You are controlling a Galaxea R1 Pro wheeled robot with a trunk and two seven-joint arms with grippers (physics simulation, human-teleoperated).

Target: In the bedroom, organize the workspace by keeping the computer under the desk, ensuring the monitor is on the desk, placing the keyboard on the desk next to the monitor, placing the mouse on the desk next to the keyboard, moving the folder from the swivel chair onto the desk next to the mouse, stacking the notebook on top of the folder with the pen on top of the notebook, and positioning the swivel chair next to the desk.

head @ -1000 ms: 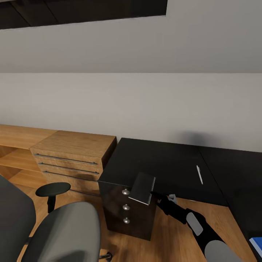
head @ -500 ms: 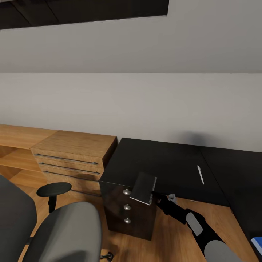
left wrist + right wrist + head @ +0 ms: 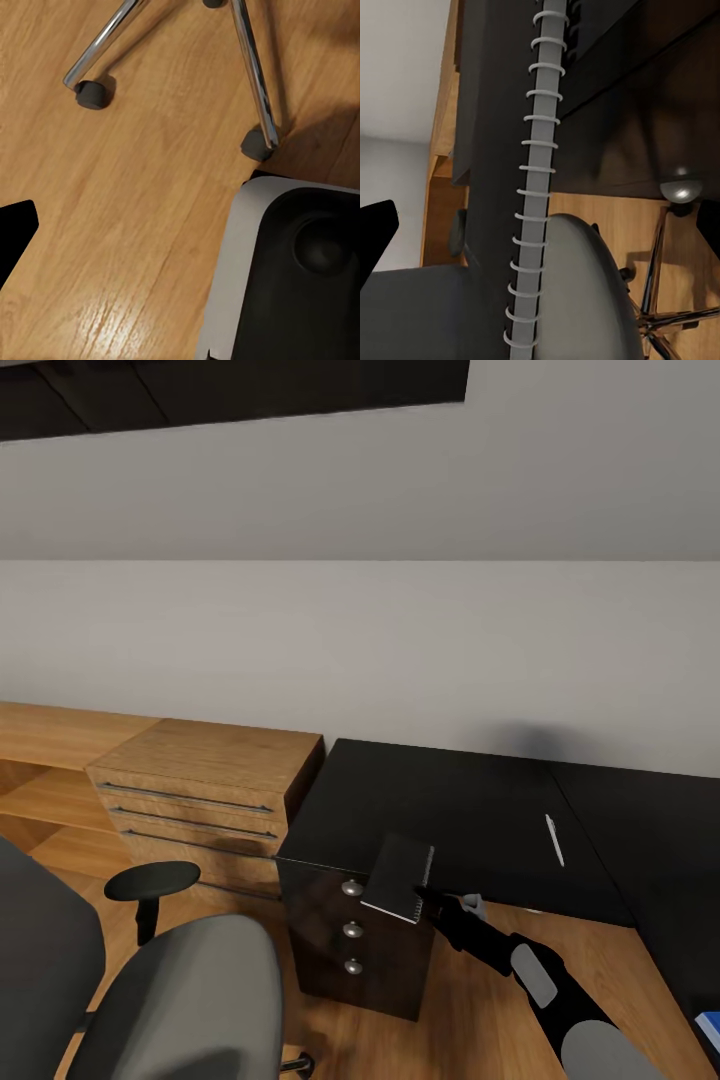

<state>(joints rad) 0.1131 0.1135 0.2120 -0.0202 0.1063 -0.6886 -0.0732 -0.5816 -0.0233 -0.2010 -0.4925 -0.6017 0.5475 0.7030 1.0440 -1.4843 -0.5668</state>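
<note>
My right gripper is open around a dark spiral-bound notebook, which juts over the edge at the front left corner of the black-topped desk. In the right wrist view the notebook's wire spine runs between the black fingertips. A white pen lies on the desk to the right. The blue folder's corner shows at the bottom right edge. The grey swivel chair stands at lower left. In the left wrist view a black finger hangs over the floor, clear of the chair's chrome legs.
A low light-wood cabinet with drawers adjoins the desk's left end. Black desk drawers with silver knobs sit below the notebook. The chair's black armrest stands between cabinet and seat. A castor rests on the wood floor near a white-and-black body.
The whole view has drifted slightly, so the camera moved a little. The notebook stays at the desk corner; the pen has not moved.
</note>
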